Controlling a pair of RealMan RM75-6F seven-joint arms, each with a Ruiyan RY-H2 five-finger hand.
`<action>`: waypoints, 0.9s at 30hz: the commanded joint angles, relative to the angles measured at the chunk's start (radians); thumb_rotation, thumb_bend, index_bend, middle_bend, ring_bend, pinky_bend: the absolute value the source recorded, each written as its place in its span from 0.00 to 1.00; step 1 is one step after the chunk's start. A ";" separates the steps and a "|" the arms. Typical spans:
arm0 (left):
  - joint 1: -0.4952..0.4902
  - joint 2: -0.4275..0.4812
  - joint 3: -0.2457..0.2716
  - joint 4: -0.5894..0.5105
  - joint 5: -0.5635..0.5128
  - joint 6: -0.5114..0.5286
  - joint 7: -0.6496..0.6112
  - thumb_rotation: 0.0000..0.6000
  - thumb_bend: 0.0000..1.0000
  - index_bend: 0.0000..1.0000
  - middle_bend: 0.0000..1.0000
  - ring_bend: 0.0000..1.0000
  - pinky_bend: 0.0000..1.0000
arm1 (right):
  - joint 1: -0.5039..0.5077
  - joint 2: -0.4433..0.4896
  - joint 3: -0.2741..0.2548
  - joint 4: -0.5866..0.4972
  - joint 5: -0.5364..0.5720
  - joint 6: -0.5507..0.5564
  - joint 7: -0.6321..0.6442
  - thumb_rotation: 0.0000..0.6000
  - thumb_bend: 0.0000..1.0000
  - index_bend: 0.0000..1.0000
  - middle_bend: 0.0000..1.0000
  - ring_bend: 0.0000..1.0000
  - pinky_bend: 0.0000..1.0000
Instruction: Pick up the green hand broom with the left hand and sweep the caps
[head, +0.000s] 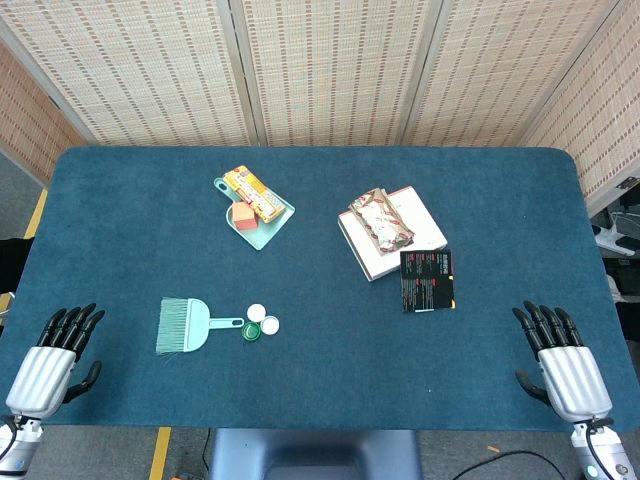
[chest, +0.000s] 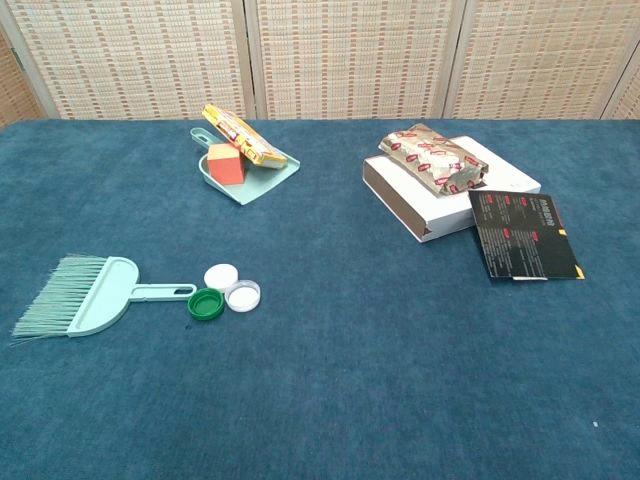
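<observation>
Mint-green plastic, the hand broom (head: 184, 326) lies flat in the lower left of the head view, bristles fanned toward the left edge and its handle pointing right. At the handle's tip sit three caps close together: a dark green cap (head: 251, 332), a white cap (head: 257, 313) just above it, and a second white cap (head: 269, 324) to its right. The chest view shows the same cluster, the green cap (chest: 206, 304) touching the handle end.

The left hand (head: 55, 361) hovers at the bottom left corner of the frame, fingers spread and holding nothing, well apart from the broom. The right hand (head: 560, 362) hovers at the bottom right, likewise splayed and empty.

Toward the upper middle, a pale green dustpan (head: 262, 232) carries a yellow snack packet (head: 253, 193) and an orange block (head: 243, 216). Right of it, a white box (head: 418, 233) bears a patterned wrapped packet (head: 379, 220), with a black booklet (head: 427, 280) overlapping the box's lower corner. Everything rests on the blue cloth table (head: 320, 400).
</observation>
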 joint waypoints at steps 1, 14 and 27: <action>-0.003 -0.002 0.001 0.000 0.001 -0.006 0.004 1.00 0.44 0.00 0.00 0.00 0.04 | 0.001 -0.001 0.001 -0.001 0.002 -0.002 -0.001 1.00 0.20 0.00 0.00 0.00 0.00; -0.112 -0.169 -0.046 0.068 0.011 -0.114 0.094 1.00 0.44 0.09 0.08 0.24 0.42 | 0.013 -0.068 0.031 0.062 -0.011 0.024 -0.021 1.00 0.20 0.00 0.00 0.00 0.00; -0.248 -0.323 -0.092 0.088 -0.089 -0.326 0.210 1.00 0.37 0.20 0.23 0.61 0.74 | 0.031 -0.099 0.083 0.122 0.027 0.041 0.032 1.00 0.20 0.00 0.00 0.00 0.00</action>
